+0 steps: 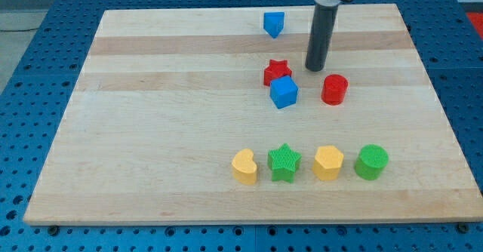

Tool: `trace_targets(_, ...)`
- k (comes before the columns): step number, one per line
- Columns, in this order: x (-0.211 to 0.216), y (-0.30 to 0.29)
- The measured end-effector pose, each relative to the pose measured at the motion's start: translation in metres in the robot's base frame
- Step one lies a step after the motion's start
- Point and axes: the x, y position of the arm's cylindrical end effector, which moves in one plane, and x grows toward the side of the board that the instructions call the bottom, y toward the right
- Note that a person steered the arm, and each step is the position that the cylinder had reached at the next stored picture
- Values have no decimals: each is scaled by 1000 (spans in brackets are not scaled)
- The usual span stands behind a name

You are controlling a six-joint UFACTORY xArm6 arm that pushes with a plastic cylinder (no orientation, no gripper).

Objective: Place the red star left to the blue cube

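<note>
The red star [276,71] lies near the board's middle, touching the blue cube [284,92] at the cube's upper left. My tip [315,69] is to the right of the red star and up and right of the blue cube, touching neither. The dark rod rises from the tip toward the view's top.
A red cylinder [333,89] sits right of the blue cube. A blue pentagon-like block [273,23] is near the top edge. Along the bottom stand a yellow heart [244,166], a green star [284,163], a yellow hexagon [328,163] and a green cylinder [371,162]. The wooden board [151,131] lies on a blue table.
</note>
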Motion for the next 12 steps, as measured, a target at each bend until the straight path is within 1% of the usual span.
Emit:
trace_targets(1, 16, -27)
trace_targets(3, 16, -78)
trace_targets(4, 16, -88)
trace_targets(6, -8, -103)
trace_targets(7, -8, -118)
trace_targets(8, -2, -125)
trace_targets(12, 21, -125)
